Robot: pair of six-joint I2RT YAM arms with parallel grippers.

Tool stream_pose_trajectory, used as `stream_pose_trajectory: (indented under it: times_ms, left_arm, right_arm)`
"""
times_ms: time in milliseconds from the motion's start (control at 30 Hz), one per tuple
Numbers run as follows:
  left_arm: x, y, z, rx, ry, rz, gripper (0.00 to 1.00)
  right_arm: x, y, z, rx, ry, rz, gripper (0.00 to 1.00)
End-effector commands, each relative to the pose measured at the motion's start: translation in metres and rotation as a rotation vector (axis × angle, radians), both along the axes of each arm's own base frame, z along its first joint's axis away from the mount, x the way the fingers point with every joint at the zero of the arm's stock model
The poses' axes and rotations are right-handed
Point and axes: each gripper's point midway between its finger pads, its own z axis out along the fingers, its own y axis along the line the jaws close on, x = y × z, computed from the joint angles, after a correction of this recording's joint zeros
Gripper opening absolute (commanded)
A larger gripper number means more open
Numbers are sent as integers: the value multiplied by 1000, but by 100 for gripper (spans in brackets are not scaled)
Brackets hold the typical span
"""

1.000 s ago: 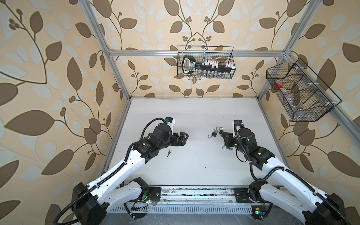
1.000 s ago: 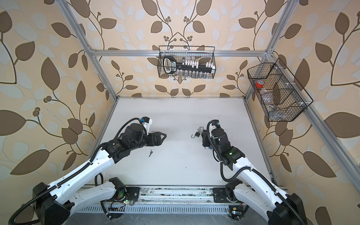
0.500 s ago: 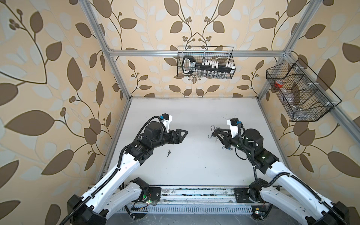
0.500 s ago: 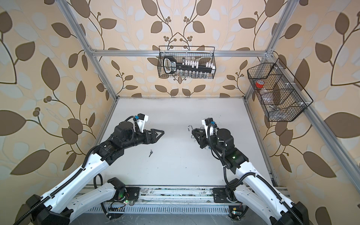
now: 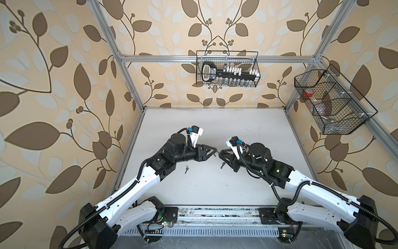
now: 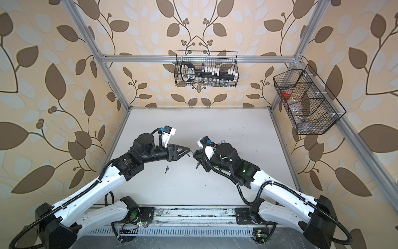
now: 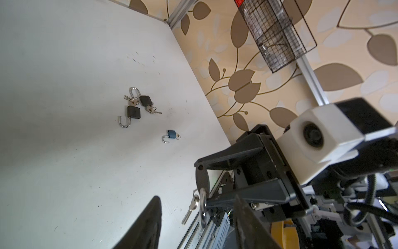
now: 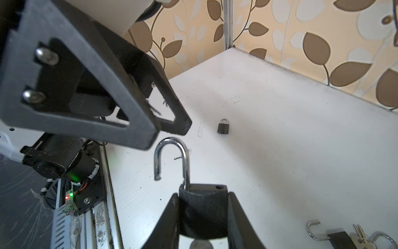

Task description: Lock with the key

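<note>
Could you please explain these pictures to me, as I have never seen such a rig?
These are two robot arms at a white table, each ending in a two-fingered claw. Two pictures look down from above; two come from cameras on the wrists. The right claw is shut on a black padlock, shackle open, keys hanging from it. The left claw, fingers apart, hovers by that shackle. On the table lie two more open black padlocks with keys, an open blue padlock and a small shut padlock.

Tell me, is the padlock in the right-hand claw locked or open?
Open. The padlock held by the right gripper has its shackle swung out, one end hanging free.
</note>
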Motion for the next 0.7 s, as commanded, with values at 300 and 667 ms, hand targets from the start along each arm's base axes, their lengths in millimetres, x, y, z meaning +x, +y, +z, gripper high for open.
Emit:
stream_pose_trajectory:
  times_ms: [300,667]
  left_arm:
    - [-1,-10,22,-41,-78,-41,20]
    - [-2,-11,15,-21,-66,-48,0]
  right_arm:
    - [4,7,29,57,-61,-2,0]
    - [3,4,36,92,-72,-13,0]
